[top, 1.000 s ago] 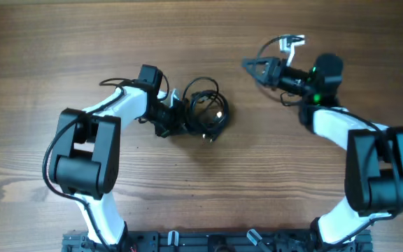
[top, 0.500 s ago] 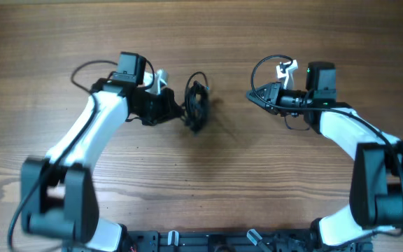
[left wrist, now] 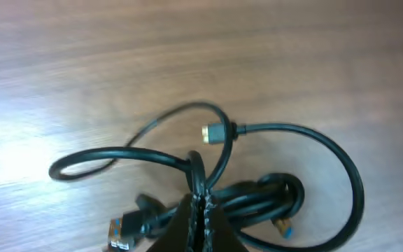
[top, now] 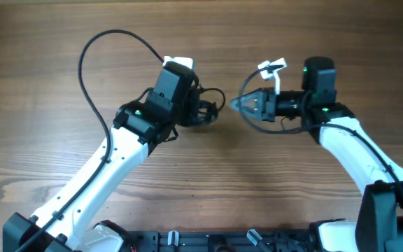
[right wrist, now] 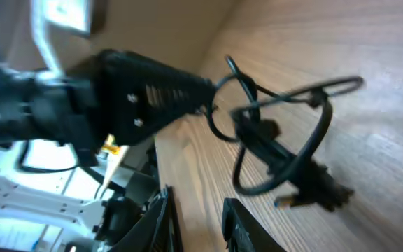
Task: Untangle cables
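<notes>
While the left claw (left wrist: 201,210) stays shut on 1 strand of the cables (top: 206,110) near the middle of the bench (top: 47,42), the right claw (top: 238,106) has swung in just beside them and parted, empty, likely set for a 2nd grip. Their long axis runs left-right, loops pointing toward the right claw.

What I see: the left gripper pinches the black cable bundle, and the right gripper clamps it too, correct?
Not quite. The right gripper holds nothing; the right wrist view shows its jaws apart, short of the cables. The left gripper does pinch them.
</notes>
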